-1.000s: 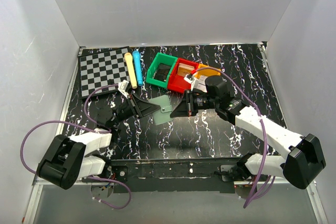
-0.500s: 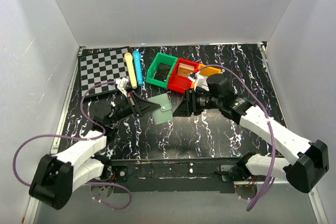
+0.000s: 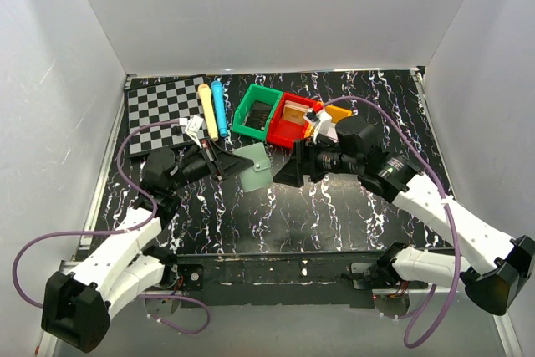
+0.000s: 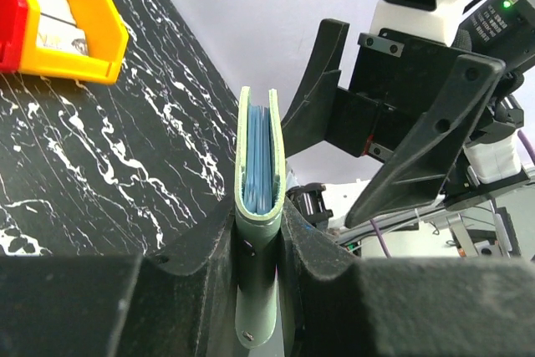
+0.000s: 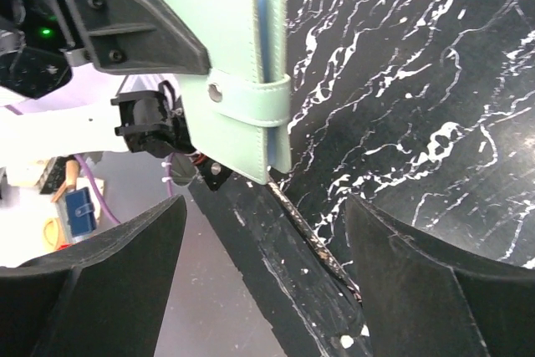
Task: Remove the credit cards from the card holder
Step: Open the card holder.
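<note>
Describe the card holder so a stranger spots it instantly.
Over the black marbled table, look just in front of the green bin. The card holder is the flat pale green wallet with a snap strap, clamped in the left pincer; the bins nearby are rigid, bright boxes.

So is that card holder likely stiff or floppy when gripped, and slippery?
Probably stiff: the card holder stands unbent above the left tool clamping it. Its smooth skin may slip. The snapped strap should keep it shut.

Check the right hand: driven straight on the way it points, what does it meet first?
Most likely the card holder, clamped in the left hand, just ahead of the open right hand; depth is unclear.
</note>
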Robot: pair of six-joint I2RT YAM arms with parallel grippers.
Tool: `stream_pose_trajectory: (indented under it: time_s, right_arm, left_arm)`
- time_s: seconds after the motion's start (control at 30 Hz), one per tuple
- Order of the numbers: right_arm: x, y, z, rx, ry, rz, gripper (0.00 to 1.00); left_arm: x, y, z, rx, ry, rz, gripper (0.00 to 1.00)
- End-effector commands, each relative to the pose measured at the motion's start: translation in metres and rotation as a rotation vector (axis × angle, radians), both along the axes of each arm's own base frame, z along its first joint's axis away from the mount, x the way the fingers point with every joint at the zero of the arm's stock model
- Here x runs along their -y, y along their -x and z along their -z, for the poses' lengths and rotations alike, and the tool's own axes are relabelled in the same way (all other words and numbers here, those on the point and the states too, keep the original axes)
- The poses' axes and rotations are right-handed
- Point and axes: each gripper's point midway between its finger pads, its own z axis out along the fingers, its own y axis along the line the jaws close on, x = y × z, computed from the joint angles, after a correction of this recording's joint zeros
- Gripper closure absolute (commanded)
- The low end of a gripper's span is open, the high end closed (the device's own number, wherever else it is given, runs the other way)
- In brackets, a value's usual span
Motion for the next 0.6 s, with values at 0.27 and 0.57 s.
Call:
stream_pose_trajectory:
  time_s: [0.27,0.57]
  right_arm:
    - [-0.032,0.018,-0.024,-0.071,-0.228,-0.159,0.12]
    - [-0.048,0.018,-0.026,-0.126,-0.296,-0.215,0.26]
  left_arm:
    - [0.005,0.025,-0.017,0.019,0.091,0.107,1.00]
    - [0.010,0.029,-0.030,0.016,0.157,0.138,1.00]
